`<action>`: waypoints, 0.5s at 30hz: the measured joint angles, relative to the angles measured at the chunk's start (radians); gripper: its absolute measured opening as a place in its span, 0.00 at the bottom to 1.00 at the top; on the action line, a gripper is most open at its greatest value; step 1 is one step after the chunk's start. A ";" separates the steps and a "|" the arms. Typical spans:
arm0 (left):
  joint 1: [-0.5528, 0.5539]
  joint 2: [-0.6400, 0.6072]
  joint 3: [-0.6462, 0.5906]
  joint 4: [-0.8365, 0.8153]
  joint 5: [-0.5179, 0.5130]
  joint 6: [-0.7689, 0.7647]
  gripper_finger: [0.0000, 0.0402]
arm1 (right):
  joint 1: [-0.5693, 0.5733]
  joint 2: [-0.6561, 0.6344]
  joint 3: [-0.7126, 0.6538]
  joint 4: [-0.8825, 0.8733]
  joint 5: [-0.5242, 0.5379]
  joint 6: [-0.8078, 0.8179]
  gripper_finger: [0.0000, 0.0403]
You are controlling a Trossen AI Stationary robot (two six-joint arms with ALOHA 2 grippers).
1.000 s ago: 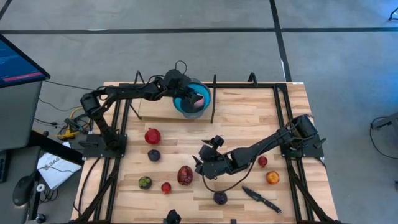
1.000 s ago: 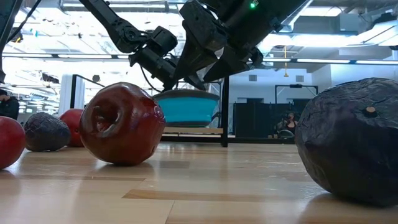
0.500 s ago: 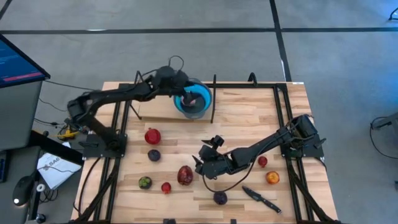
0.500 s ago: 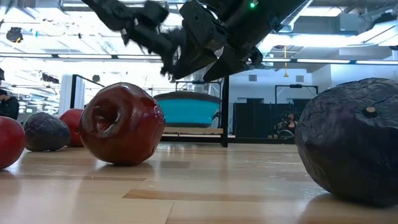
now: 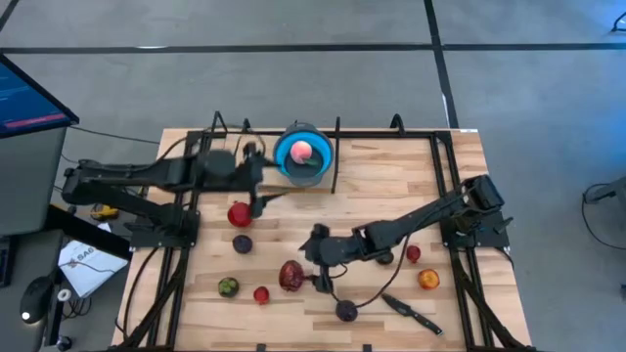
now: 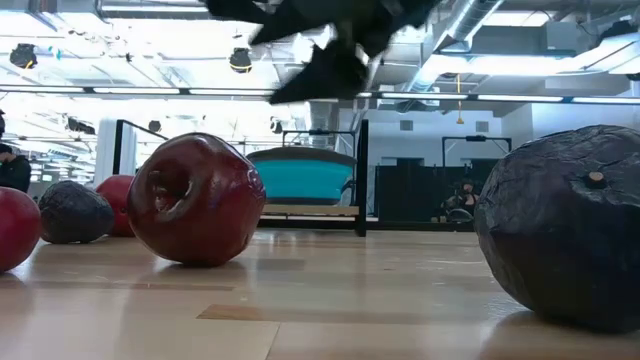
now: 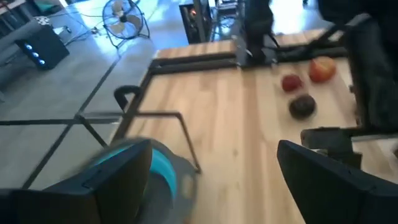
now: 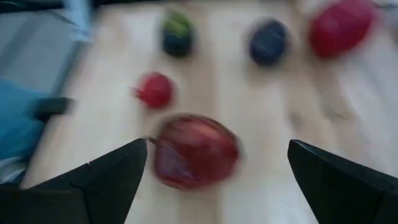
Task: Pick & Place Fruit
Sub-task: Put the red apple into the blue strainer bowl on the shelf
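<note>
Pink and round, one fruit (image 5: 302, 150) lies inside the blue bowl (image 5: 290, 159) at the far edge of the wooden table (image 5: 377, 186). We count some of the other pieces loose on the boards: a bright red one (image 5: 238, 214) and a dark purple one (image 5: 242, 244) near the left arm, a greenish one (image 5: 228, 286), a small red one (image 5: 261, 294) and a large dark red one (image 5: 290, 276) toward the near edge. Our right gripper (image 5: 320, 270) hovers just beside that large dark red fruit with its jaws spread and nothing between them. Our left gripper (image 5: 256, 176) sits between the bowl and the bright red fruit, jaws apart and empty.
</note>
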 joint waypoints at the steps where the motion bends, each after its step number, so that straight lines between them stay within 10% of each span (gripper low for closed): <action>1: -0.035 -0.016 -0.025 0.001 -0.031 -0.018 0.83 | 0.000 0.010 0.003 0.023 -0.020 -0.013 0.95; 15: -0.355 -0.127 -0.391 0.101 -0.176 -0.438 0.78 | 0.024 0.117 0.107 0.019 -0.035 -0.287 0.95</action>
